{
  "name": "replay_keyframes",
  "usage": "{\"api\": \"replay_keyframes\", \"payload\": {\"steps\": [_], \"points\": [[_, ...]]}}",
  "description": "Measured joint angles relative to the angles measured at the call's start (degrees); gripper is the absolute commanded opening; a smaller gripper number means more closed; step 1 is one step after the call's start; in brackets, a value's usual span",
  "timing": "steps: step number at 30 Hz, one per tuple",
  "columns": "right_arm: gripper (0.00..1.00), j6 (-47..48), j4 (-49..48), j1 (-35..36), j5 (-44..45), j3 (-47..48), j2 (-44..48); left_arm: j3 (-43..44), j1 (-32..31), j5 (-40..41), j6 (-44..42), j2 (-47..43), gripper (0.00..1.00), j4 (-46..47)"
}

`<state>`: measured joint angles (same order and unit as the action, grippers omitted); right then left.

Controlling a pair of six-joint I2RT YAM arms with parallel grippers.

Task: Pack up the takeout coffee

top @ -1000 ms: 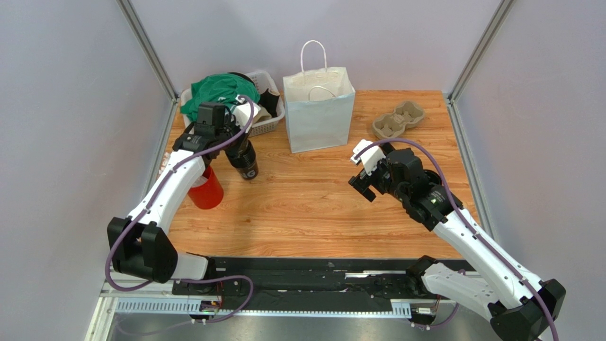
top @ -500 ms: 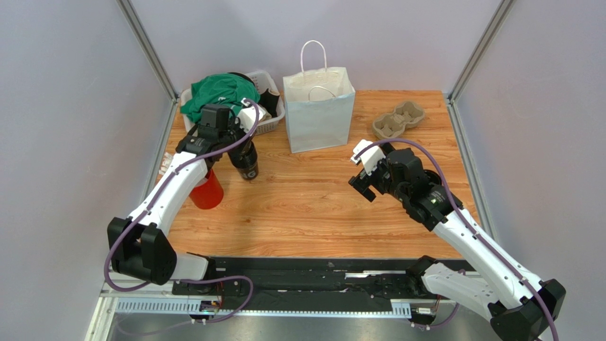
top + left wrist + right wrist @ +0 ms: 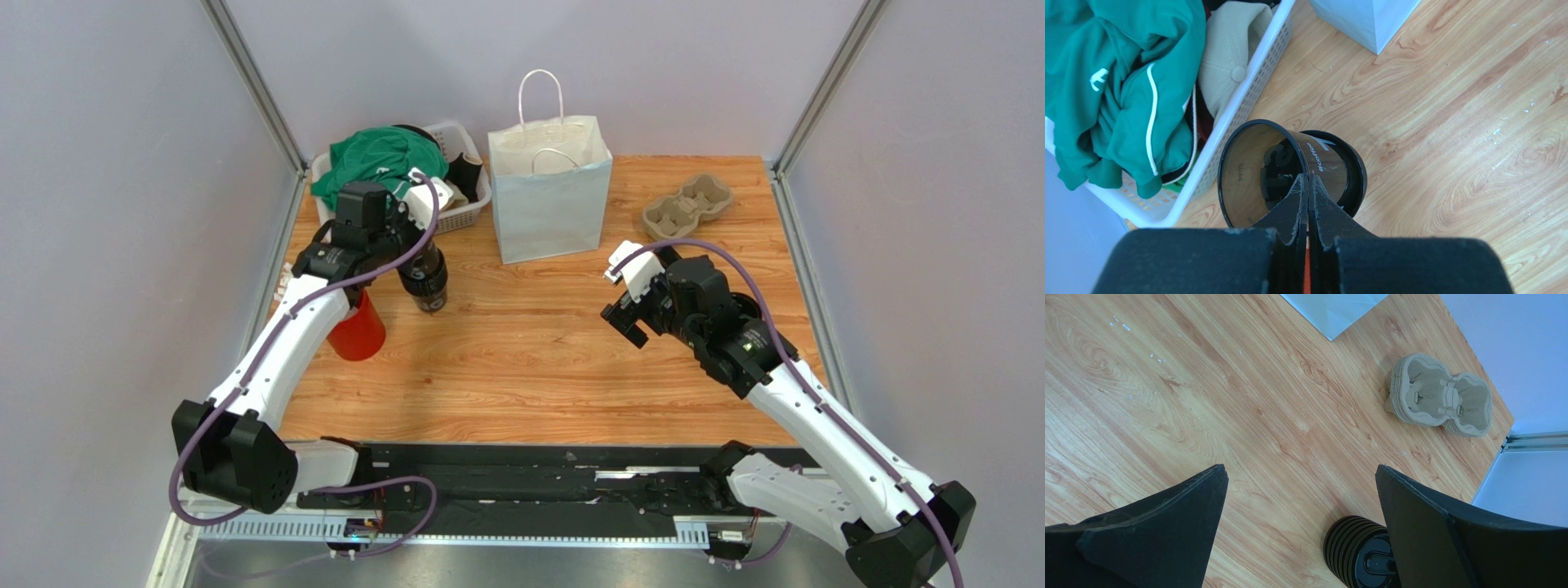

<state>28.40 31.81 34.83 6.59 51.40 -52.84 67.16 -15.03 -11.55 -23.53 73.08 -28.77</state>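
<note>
While the left gripper point(image 3: 1308, 184) is pinched tight on the near wall of an open black cup point(image 3: 1290, 168), a stack of black lids sits elsewhere, on the table point(image 3: 540, 355) under the right arm point(image 3: 1301, 468). That stack is ribbed, standing low between the right gripper's widely spread fingers point(image 3: 1168, 527) and closer to the right-hand one. Its edge slips behind that finger in the wrist view, so I cannot tell whether they touch. From above it is hidden beneath the right arm.

The right gripper is released and grasps nothing, hanging over bare wood about mid-table, with its fingers pointing toward the left arm. A cardboard carrier point(image 3: 687, 206) lies near the far right corner with its hollows facing up, well apart from the lids.

The open cup in the left gripper is tilted, its mouth turned toward the wrist camera, just beside the white basket point(image 3: 464, 218). I cannot tell whether its base rests on the wood. A green garment point(image 3: 374, 157) is heaped in the basket, with a pale cap beside it. The red cup point(image 3: 356, 333) stands near the left arm, on the side toward the arm bases.

The white bag point(image 3: 550, 208) stands upright at the back, between basket and carrier, its handles up.
</note>
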Motion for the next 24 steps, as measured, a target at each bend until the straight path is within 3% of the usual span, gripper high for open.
{"api": "replay_keyframes", "payload": {"steps": [24], "points": [[0.99,0.2,0.0,0.0,0.0,0.0,0.0,0.0,-0.3,1.2,-0.8,-7.5,0.0,2.4]]}}
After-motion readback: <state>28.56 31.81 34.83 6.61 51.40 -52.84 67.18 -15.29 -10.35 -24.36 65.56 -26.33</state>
